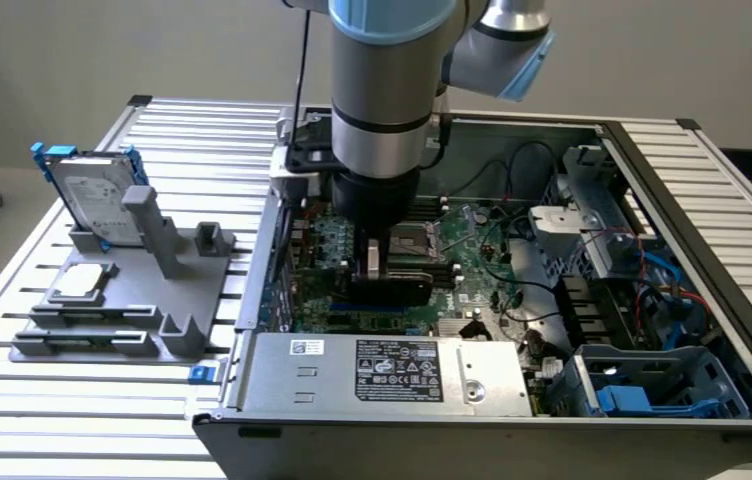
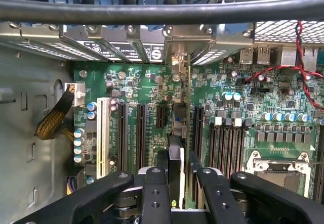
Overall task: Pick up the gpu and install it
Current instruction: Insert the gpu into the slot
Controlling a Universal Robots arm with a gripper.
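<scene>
We see the claw (image 2: 179, 177) pinching the gpu (image 2: 176, 155), its fingers (image 2: 154, 191) pressed against both faces of the card. The card stands upright on edge directly below the claw, down among the long black slots (image 2: 139, 133) of the green motherboard (image 2: 136, 82). Just beyond the claw, the card's silver end reaches the rear wall (image 2: 212, 37). Off to one side lies the CPU socket (image 2: 276, 166). Farthest from the claw, outside the computer case (image 1: 483, 445), a hard drive (image 1: 89, 190) stands in a grey fixture (image 1: 176, 300) on the slatted table (image 1: 3, 400).
</scene>
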